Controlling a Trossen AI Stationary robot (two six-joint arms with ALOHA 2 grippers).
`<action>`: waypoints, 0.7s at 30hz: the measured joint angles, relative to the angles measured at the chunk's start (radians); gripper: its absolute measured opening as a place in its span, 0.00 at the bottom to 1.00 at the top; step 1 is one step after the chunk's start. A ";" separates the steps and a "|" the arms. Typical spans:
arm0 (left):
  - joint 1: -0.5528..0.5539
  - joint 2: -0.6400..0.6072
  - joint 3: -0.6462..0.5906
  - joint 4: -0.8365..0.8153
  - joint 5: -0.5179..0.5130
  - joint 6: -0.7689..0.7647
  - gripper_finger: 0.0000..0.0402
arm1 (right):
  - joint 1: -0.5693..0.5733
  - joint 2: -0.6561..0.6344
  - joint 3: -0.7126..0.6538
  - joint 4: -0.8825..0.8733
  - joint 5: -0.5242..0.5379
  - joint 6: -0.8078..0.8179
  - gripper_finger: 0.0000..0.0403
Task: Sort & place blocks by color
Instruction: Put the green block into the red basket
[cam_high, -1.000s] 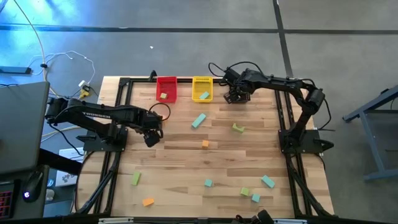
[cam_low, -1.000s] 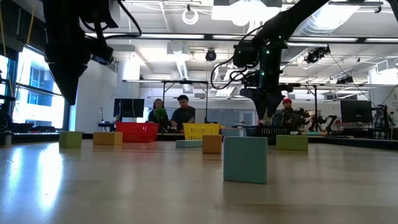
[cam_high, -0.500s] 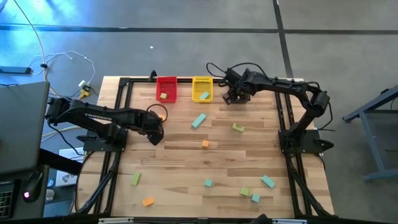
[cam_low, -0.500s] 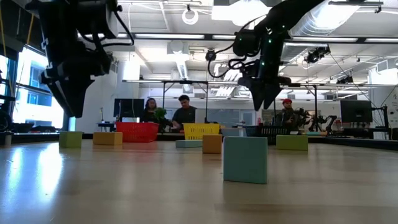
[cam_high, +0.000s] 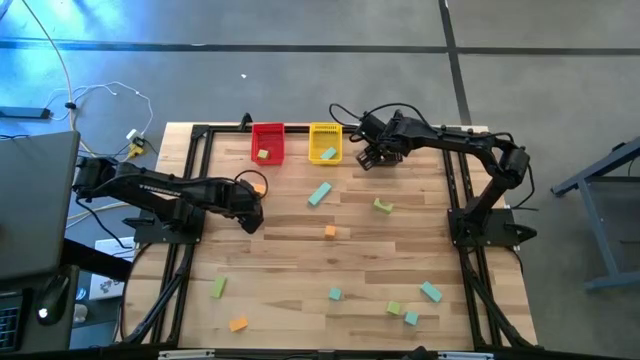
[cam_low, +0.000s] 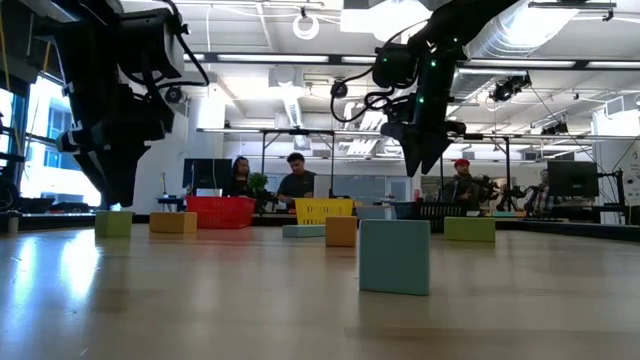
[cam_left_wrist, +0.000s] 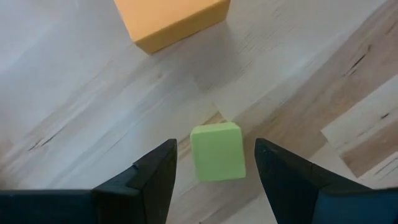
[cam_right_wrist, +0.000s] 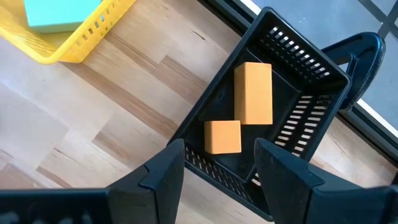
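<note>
I've got the left pincer (cam_left_wrist: 214, 171) open and empty over a green cube (cam_left_wrist: 216, 151) on the counter (cam_left_wrist: 74, 93) near an orange block (cam_left_wrist: 171, 18), right pincer (cam_right_wrist: 217, 168) open, empty above the black bin (cam_right_wrist: 292, 93) holding two orange blocks (cam_right_wrist: 253, 93).

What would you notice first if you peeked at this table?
Probably the bright red plastic bin and yellow plastic bin side by side at the far edge of the wooden table, with small foam blocks scattered over it. Next, the left end effector, open right above a small light-green foam cube. The right end effector hangs open over a black plastic bin holding two orange blocks.
</note>
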 joint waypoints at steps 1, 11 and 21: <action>0.000 0.000 -0.010 0.014 0.000 0.000 0.50 | 0.000 0.000 0.000 0.000 0.000 0.000 0.45; 0.000 0.000 -0.092 0.090 0.014 0.001 0.50 | 0.000 0.000 0.000 0.000 -0.002 0.000 0.45; 0.001 0.000 -0.129 0.208 -0.008 0.148 0.41 | 0.002 0.000 0.000 0.000 -0.083 0.001 0.45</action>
